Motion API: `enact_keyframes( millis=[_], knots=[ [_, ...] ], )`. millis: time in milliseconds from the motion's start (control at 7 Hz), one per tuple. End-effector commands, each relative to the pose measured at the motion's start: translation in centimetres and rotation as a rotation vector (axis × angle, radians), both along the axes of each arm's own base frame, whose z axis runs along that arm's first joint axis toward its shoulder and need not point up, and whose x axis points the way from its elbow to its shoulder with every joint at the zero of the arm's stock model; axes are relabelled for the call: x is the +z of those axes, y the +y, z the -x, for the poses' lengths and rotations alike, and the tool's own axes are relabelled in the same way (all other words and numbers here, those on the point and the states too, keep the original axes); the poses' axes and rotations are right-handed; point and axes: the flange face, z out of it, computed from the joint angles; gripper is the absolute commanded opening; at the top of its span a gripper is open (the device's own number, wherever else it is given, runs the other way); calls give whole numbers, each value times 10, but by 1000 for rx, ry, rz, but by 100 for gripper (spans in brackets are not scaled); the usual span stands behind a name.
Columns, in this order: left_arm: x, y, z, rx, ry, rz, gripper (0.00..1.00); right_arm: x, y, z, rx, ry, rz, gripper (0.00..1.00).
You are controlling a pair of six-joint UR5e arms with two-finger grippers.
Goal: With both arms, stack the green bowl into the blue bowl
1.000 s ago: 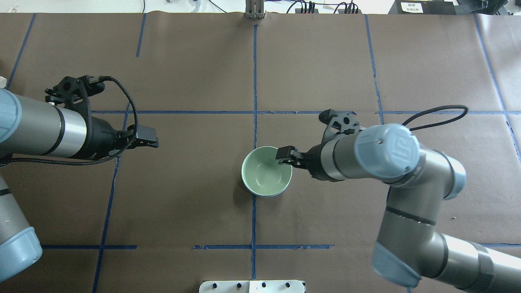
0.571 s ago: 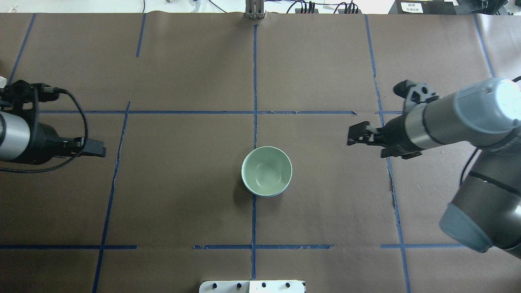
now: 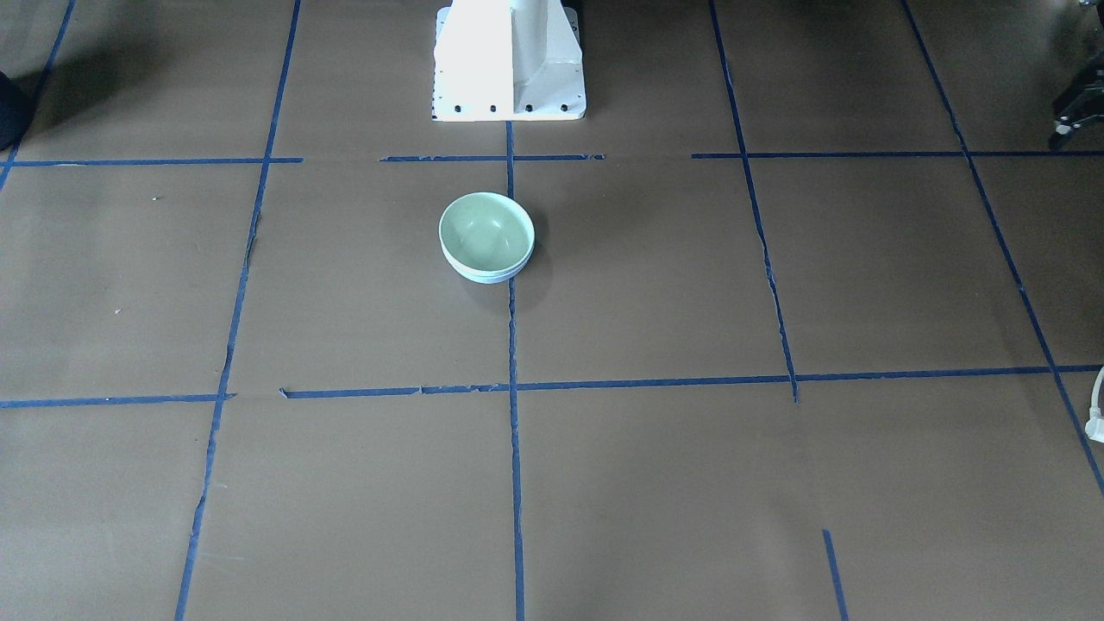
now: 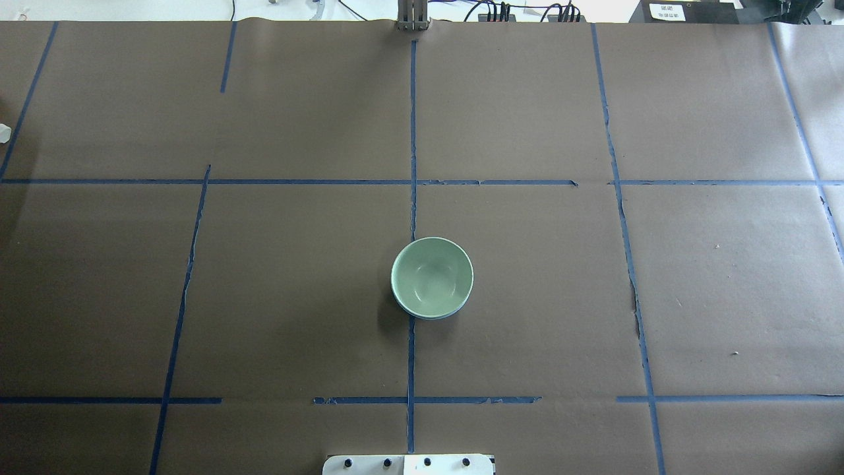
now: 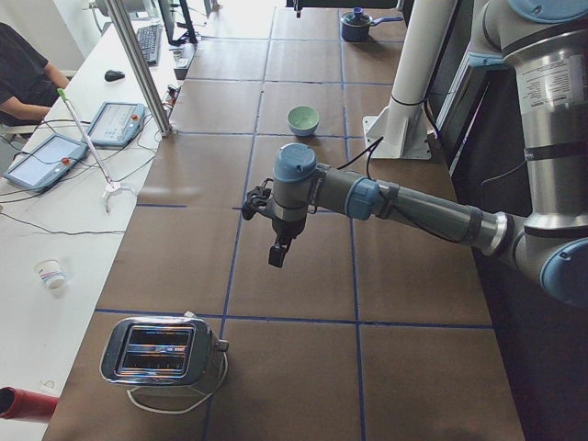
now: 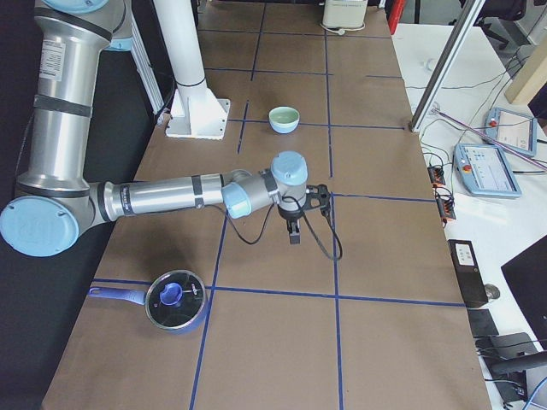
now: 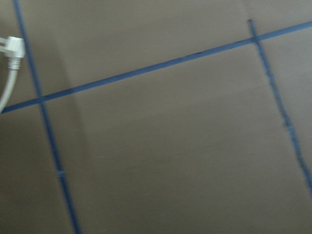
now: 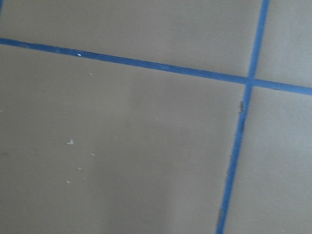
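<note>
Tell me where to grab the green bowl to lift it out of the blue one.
Pinch its rim from straight above, one finger inside, one outside. The green bowl sits upright, nested in the blue bowl, but its walls are mostly uncovered and the rim stands free.

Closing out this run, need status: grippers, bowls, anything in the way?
Away from the bowls: left gripper, right gripper, state unreadable. Stacked: green bowl nested in blue bowl, mid-table. Far off: toaster, lidded saucepan.

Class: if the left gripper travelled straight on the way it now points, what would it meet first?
Pointing down, the left gripper would probably meet the bare paper-covered table first.
</note>
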Motion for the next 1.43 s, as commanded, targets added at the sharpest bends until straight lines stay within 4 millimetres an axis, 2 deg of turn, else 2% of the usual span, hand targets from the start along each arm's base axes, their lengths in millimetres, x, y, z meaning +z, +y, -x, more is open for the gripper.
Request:
enact_keyframes(
  millis=[0, 143, 286, 857, 1000, 1143, 1286],
  knots=[
    [59, 5, 28, 3, 100, 97, 100, 35, 6, -45, -81, 19, -7, 100],
    [73, 2, 28, 0, 99, 150, 100, 32, 0, -45, -91, 21, 4, 100],
    [75, 1, 28, -15, 99, 181, 100, 28, -3, -40, -104, 19, -3, 100],
    [71, 5, 28, -53, 101, 204, 100, 12, -25, -28, -129, 31, 9, 100],
    [64, 7, 28, -46, 98, 182, 100, 12, -26, -29, -136, 88, -1, 100],
    [64, 7, 28, -41, 97, 176, 100, 10, -27, -30, -136, 117, -9, 100],
    [67, 17, 29, -43, 98, 188, 100, 10, -26, -30, -136, 116, -9, 100]
  ],
)
